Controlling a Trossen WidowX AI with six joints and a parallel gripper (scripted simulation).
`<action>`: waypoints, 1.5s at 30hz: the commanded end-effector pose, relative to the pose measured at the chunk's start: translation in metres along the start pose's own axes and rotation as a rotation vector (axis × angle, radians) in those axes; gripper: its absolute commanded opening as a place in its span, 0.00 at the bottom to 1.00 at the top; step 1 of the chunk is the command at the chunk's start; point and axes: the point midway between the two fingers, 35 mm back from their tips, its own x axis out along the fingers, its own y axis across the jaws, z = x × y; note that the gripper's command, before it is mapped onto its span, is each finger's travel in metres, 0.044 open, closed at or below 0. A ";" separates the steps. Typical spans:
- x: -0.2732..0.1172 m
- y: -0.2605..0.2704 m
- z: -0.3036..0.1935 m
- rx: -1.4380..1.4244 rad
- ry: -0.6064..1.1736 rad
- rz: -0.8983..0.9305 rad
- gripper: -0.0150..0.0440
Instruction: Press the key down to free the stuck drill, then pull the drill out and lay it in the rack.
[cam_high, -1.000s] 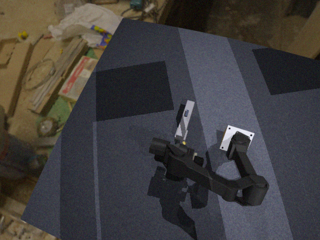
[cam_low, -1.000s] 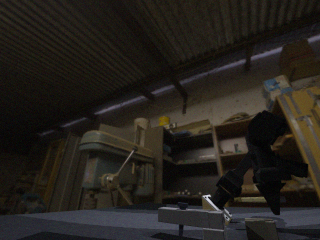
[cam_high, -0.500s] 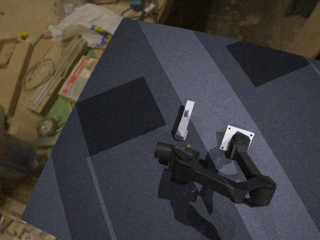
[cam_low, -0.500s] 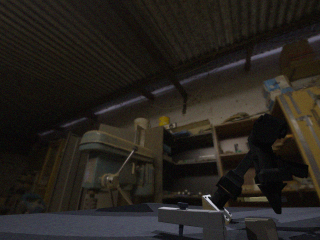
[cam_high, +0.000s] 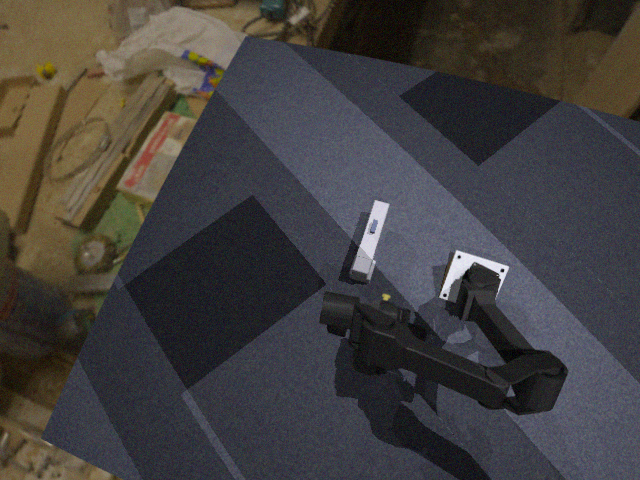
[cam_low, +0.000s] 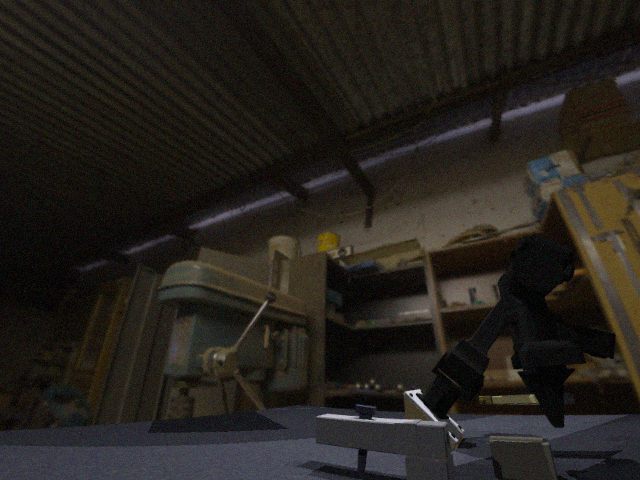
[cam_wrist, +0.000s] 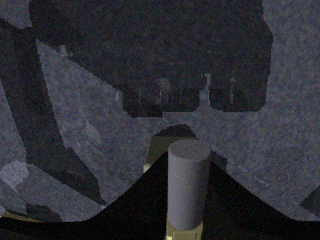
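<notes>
A long white bar (cam_high: 381, 209) (cam_low: 361, 429) stands on the blue-gray table (cam_high: 289, 170) (cam_low: 129, 452), with a small dark blue key (cam_high: 373, 226) (cam_low: 365, 411) on top. Near the bar is a tan block (cam_low: 522, 457) (cam_wrist: 160, 145), and in the wrist view the drill hides part of it. The black arm (cam_high: 444, 366) (cam_low: 537, 320) blocks much of the top view. The gripper (cam_high: 369, 361) (cam_low: 557, 421) (cam_wrist: 182, 159) is pinching the drill (cam_wrist: 189, 187), up above the table. The drill looks like a round gray stick with a flat end and some yellow at its other end
</notes>
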 end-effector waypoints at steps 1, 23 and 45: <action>0.004 0.003 -0.001 0.008 0.001 0.004 0.25; 0.030 0.003 -0.001 0.007 -0.001 0.003 0.25; 0.052 0.003 0.001 0.007 -0.002 0.003 0.25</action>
